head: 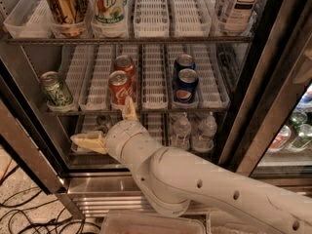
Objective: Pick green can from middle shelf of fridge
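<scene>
The pincer [101, 122] is spread wide; the red cola can [119, 87] just above could be struck, the green can [55, 89] up-left missed.

Warm, fairly dim light. The fridge [29, 150] was brightest inside at 12 o'clock; bottom rack [156, 126] at 7 o'clock sat in shadow. Door edges [258, 82] at 3 o'clock went near black. Gripper [102, 123] at 8 o'clock, fingers [90, 142] spread, was evenly lit. Soft glare on the arm [219, 189] at 5 o'clock.
</scene>
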{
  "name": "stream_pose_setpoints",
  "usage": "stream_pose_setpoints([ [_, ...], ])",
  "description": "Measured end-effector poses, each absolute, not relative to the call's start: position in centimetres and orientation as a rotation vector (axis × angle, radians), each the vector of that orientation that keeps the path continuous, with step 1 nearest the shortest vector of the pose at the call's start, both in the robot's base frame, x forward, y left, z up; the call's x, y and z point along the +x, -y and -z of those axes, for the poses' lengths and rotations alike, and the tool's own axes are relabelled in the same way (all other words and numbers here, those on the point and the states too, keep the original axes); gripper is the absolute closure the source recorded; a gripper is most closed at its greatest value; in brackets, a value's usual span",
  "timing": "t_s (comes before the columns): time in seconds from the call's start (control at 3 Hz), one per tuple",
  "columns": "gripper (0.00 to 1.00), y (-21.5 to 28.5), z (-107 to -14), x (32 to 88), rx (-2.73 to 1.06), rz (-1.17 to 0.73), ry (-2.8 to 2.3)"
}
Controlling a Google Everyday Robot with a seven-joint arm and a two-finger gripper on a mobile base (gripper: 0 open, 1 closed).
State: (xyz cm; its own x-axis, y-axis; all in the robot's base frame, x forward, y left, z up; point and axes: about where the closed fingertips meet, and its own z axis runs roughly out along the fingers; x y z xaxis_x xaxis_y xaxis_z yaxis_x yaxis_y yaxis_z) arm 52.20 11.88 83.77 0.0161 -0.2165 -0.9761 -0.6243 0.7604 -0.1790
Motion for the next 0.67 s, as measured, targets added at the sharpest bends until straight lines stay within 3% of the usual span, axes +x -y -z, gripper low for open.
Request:
stream_pose_setpoints([
  [0.67, 0.00, -18.5, -85.4, 48.3, -0.654, -0.420, -1.473],
])
